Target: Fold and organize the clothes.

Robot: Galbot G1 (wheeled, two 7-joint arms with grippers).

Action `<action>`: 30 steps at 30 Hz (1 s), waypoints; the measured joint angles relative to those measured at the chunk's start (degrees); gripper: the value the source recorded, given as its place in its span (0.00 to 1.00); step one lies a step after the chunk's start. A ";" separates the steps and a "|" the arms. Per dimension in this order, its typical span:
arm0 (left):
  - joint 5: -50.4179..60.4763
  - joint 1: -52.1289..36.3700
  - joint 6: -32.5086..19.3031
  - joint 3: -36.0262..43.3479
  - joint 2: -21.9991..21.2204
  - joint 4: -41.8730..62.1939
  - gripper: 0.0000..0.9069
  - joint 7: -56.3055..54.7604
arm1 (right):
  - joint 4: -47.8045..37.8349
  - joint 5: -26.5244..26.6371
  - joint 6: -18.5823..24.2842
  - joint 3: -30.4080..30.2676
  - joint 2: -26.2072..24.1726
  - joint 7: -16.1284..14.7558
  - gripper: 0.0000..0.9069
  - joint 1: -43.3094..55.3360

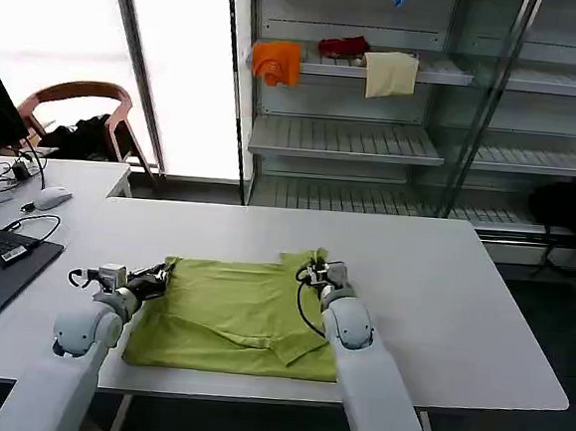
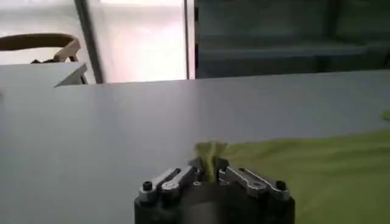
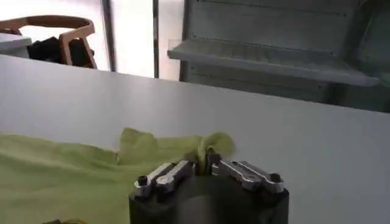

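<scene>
the lime yellow-green t-shirt (image 1: pixel 236 311) lies spread on the white tabletop (image 1: pixel 442 288) near its front edge, partly folded, with creases and a doubled flap toward its right front. its far left and far right corners are bunched up, each pinched in a tool.

Looked down and forward from the head, high above the white desk (image 1: pixel 462 289), taking in both arms, the lime T-shirt (image 1: pixel 235 316), a shelving unit (image 1: pixel 377 103) behind and a chair (image 1: pixel 83 100) at far left. Sat low behind the left pincer (image 2: pixel 207 173) in the left wrist view, skimming across the desk toward window and chair. Sat equally low and close behind the right pincer (image 3: pixel 204 164) in the right wrist view, facing the shelves. Shared across all three: desk surface, shirt cloth, the far chair.
</scene>
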 measured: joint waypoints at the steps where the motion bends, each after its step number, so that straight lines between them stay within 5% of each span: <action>1: -0.01 -0.01 0.00 -0.03 0.03 -0.08 0.00 0.10 | 0.26 0.15 -0.04 -0.01 -0.04 -0.02 0.00 -0.08; 30: -7.64 9.64 -0.26 -6.70 0.89 -13.21 0.00 -0.42 | 22.65 6.79 -0.29 0.40 -5.16 0.51 0.00 -13.11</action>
